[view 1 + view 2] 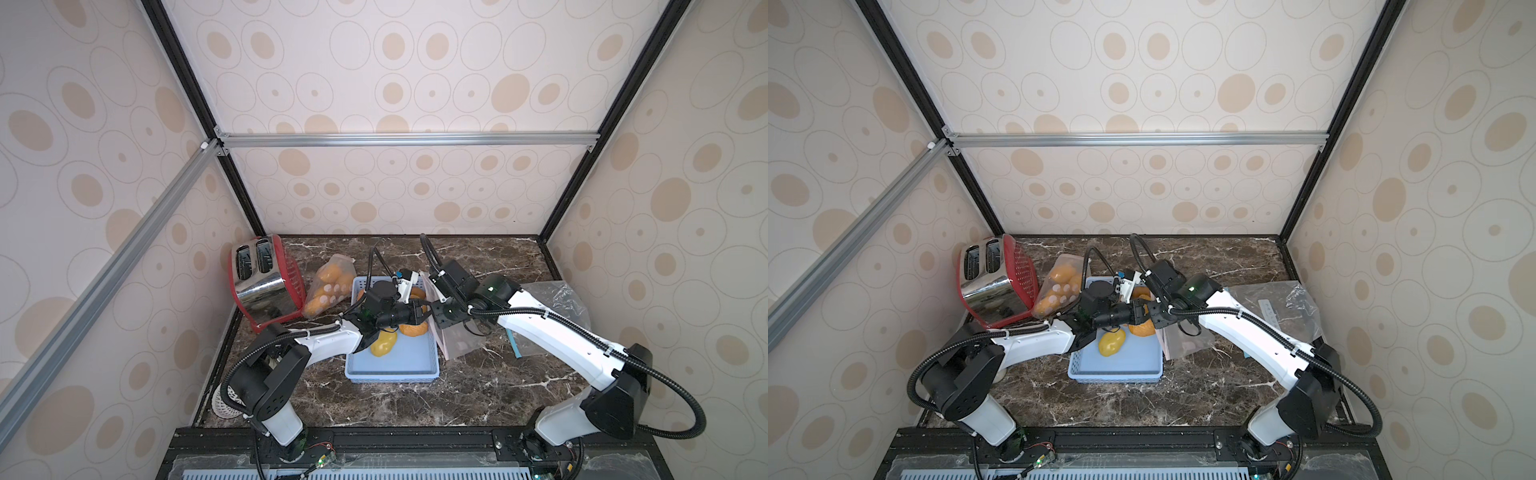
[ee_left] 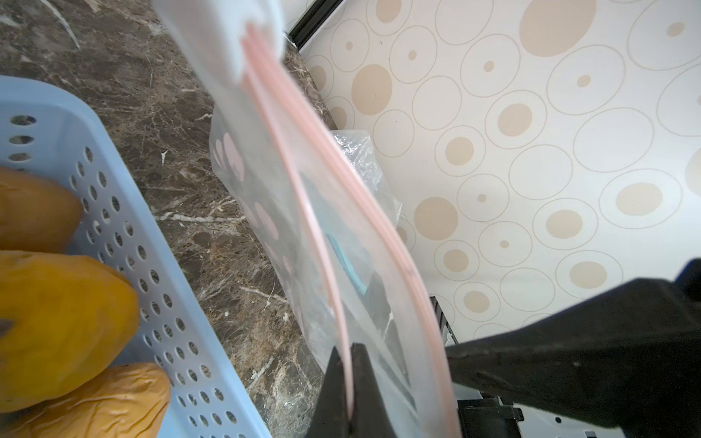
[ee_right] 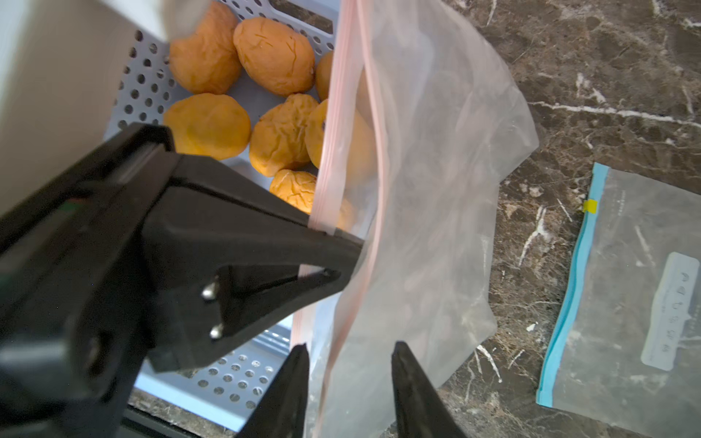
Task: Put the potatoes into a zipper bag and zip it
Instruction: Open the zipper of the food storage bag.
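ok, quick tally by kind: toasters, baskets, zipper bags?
red toaster: 1
blue basket: 1
zipper bags: 3 (potato-filled bag, pink-zip bag, blue-zip bag)
total: 5

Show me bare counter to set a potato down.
Bare: the front strip between the blue basket and the front rail; the back strip along the wall. Crowded: toaster and filled bag back left, pink-zip bag beside the basket, spare bags on the right.
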